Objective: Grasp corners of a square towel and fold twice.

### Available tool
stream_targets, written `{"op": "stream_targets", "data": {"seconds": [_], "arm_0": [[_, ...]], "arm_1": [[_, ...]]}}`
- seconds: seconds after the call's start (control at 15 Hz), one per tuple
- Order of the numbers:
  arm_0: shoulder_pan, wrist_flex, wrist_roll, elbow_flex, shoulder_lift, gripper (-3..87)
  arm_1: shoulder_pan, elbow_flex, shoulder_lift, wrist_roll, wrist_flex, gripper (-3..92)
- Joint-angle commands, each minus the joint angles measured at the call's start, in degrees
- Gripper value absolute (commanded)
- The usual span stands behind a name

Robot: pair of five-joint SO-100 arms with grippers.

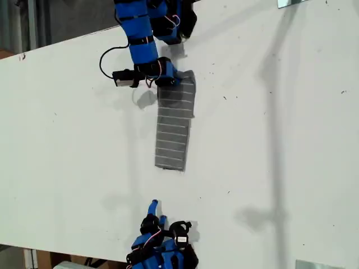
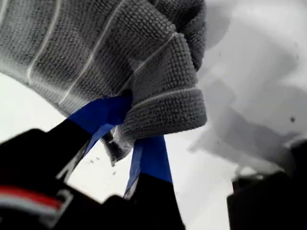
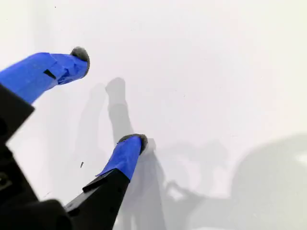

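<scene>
The grey striped towel (image 1: 173,131) lies as a long narrow strip in the middle of the white table (image 1: 269,140), running up and down the exterior view. Its upper end is lifted by my first gripper (image 1: 168,78), which reaches down from the exterior view's top. The first wrist view shows this gripper (image 2: 122,129) shut on a bunched, hemmed fold of the towel (image 2: 120,52). My second gripper (image 1: 157,212) sits at the exterior view's bottom, apart from the towel's lower end. Seen in its wrist view, it (image 3: 108,98) is open over bare table with nothing between its blue fingers (image 3: 125,154).
A black cable (image 1: 105,59) loops beside the first arm. The table's far edge runs diagonally across the exterior view's upper left. Pale objects sit at the exterior view's top right (image 1: 291,3) and bottom right (image 1: 317,264) corners.
</scene>
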State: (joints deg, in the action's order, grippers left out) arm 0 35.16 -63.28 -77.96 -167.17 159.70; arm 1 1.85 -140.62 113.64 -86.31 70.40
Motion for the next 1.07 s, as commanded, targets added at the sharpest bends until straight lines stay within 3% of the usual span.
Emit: {"op": "stream_targets", "data": {"seconds": [0.0, 0.2, 0.6, 0.8, 1.0], "arm_0": [[0.6, 0.9, -0.6, 0.2, -0.1, 30.3], [0.6, 0.9, -1.5, -0.1, 0.0, 30.2], [1.1, 0.6, -1.9, -0.4, 0.1, 30.2], [1.1, 0.5, -1.8, -0.4, 0.3, 30.2], [1.1, 0.4, -1.9, -0.5, 0.5, 30.2]], "arm_1": [[-8.0, 1.6, 13.7, -10.3, 10.6, -0.2], [-12.0, 12.3, 18.5, -12.7, 20.0, -0.2], [-4.0, 43.2, -0.7, 16.4, 7.6, -0.2], [-0.5, 65.4, -20.8, 25.0, 8.6, -0.2], [2.6, 74.4, -33.6, 31.2, 5.1, -0.2]]}}
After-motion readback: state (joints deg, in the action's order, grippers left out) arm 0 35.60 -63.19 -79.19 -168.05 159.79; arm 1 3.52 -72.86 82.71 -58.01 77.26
